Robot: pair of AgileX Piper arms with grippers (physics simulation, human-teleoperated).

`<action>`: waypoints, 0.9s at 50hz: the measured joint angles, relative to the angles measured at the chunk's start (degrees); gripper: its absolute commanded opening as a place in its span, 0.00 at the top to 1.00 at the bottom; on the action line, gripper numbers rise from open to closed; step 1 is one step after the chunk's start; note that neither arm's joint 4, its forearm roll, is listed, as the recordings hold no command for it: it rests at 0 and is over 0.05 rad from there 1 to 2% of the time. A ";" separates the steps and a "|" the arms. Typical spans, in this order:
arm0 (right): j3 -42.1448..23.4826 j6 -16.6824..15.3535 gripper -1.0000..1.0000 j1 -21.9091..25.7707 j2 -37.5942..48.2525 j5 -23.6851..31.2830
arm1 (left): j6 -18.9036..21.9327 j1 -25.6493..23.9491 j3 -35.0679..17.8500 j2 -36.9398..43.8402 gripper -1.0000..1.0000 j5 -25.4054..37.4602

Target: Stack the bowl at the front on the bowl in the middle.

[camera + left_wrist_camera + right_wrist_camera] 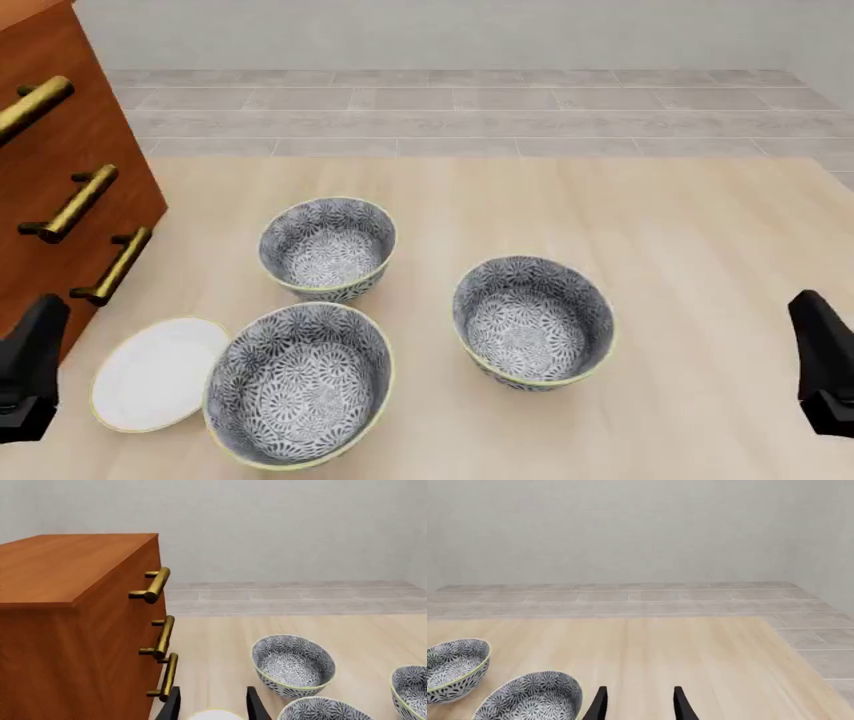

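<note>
On the pale, faintly grained wooden counter (667, 230) stand three deep round ceramic bowls, grey-and-white floral inside and out with thin pale-yellow rims. The bowl at the front (300, 384) sits low and left of centre in the front view, looking widest there, just beside a flat white round plate (156, 373) at lower left. The bowl in the middle (328, 248) stands right of centre, apart; a third patterned bowl (534, 321) stands just above the front one. A glossy reddish-brown wooden cabinet (67, 160) with brass bar handles fills the upper left. The counter's far right lies bare. The left hand (212, 705) and right hand (638, 702) are both parted, gripping nothing.
</note>
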 measured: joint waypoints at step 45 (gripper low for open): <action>-19.09 -1.79 0.00 9.79 21.37 8.93 | 0.17 0.72 -0.06 1.61 0.00 -1.37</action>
